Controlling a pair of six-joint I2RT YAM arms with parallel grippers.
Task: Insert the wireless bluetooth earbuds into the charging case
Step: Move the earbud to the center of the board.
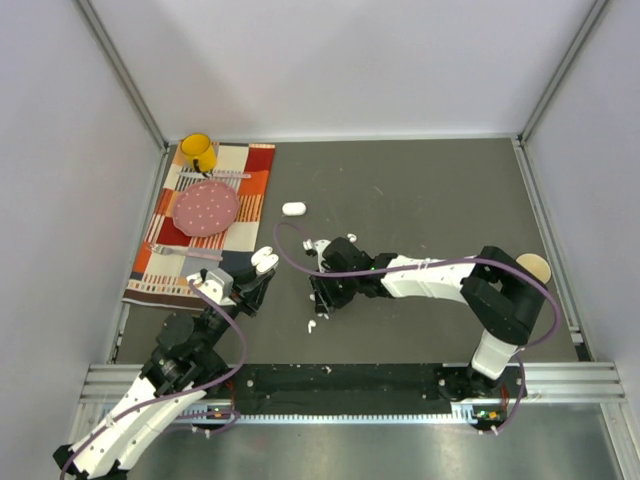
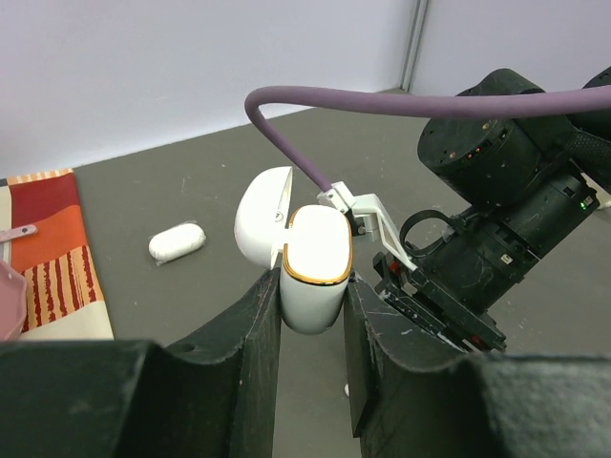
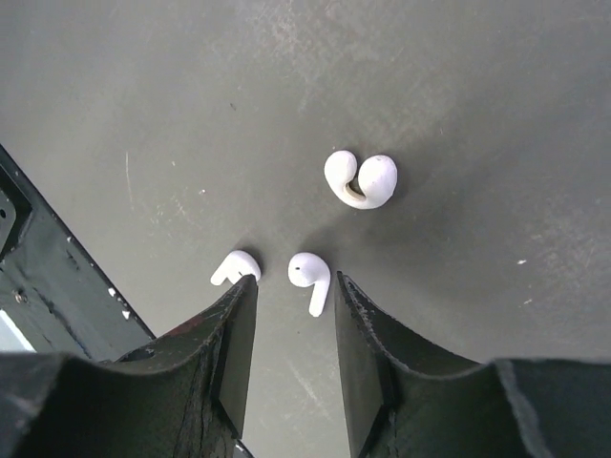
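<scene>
My left gripper (image 2: 312, 291) is shut on the open charging case (image 2: 315, 262), a white case with a gold rim, its lid (image 2: 262, 215) swung back to the left. The top view shows this case (image 1: 264, 260) held left of the right arm. My right gripper (image 3: 294, 286) points down at the table, open, with nothing between its fingers. One white earbud (image 3: 310, 274) lies just ahead of the gap, its stem pointing toward the jaws. Another earbud (image 3: 235, 267) lies at the left fingertip. A curled white earbud piece (image 3: 360, 179) rests farther ahead. My right gripper (image 1: 320, 300) hovers over a white earbud (image 1: 311, 326).
A second, closed white case (image 1: 293, 209) lies on the dark table behind the arms, and it shows as the closed case (image 2: 177, 242) in the left wrist view. At back left, a striped placemat (image 1: 255, 190) carries a pink plate (image 1: 207, 207), a yellow mug (image 1: 198, 152) and cutlery. A purple cable (image 2: 382, 100) arcs over the held case.
</scene>
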